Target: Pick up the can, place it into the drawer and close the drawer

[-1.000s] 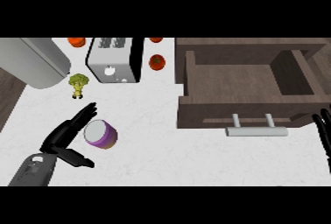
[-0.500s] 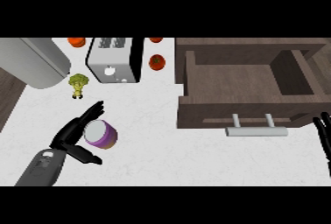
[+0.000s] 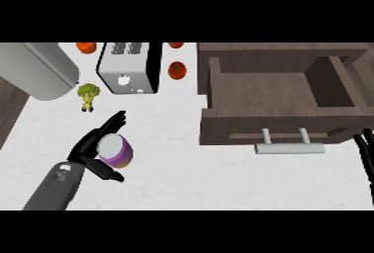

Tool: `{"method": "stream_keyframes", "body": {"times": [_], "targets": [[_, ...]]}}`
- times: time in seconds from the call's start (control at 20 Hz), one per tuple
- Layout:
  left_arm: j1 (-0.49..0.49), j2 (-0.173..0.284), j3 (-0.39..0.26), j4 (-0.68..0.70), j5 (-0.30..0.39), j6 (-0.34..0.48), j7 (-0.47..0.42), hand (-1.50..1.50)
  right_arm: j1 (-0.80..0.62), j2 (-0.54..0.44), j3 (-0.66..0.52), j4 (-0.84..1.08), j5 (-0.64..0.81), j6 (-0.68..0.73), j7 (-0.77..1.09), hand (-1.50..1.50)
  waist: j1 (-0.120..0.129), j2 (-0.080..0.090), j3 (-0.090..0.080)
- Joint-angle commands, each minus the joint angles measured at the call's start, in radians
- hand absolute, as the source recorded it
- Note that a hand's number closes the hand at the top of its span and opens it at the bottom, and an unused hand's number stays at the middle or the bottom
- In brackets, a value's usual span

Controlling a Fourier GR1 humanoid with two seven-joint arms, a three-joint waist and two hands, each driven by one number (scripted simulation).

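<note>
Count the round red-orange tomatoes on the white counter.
3. One red-orange tomato lies between the silver toaster and the open brown drawer; one and another are cut off by the top edge. More may lie out of view.

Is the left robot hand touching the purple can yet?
Touching. In the head view, the left robot hand is open around the purple can, fingers spread and thumb beneath, with no gap showing at the palm.
</note>
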Motion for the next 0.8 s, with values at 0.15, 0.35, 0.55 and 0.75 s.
{"method": "stream_keyframes", "body": {"times": [0.15,0.35,0.55,0.75], "targets": [[-0.028,-0.056,-0.028,0.026,-0.024,0.000,-0.054,-1.50,0.021,0.004,0.013,-0.041,-0.014,0.023,0.030,-1.50,-0.002,0.000,-0.001],[-0.055,-0.018,-0.011,0.051,-0.002,-0.069,-0.060,-1.50,-0.012,-0.034,-0.038,-0.059,-0.067,0.029,0.090,-1.50,-0.001,0.001,-0.001],[0.007,-0.076,-0.048,-0.043,-0.005,-0.048,-0.056,1.50,0.048,0.017,-0.008,-0.084,-0.032,0.019,0.042,-1.50,0.003,-0.001,0.000],[-0.011,-0.077,-0.024,-0.097,0.066,-0.146,0.050,1.50,0.052,0.018,-0.007,-0.061,-0.021,0.008,0.019,-1.50,0.009,-0.004,0.000]]}}
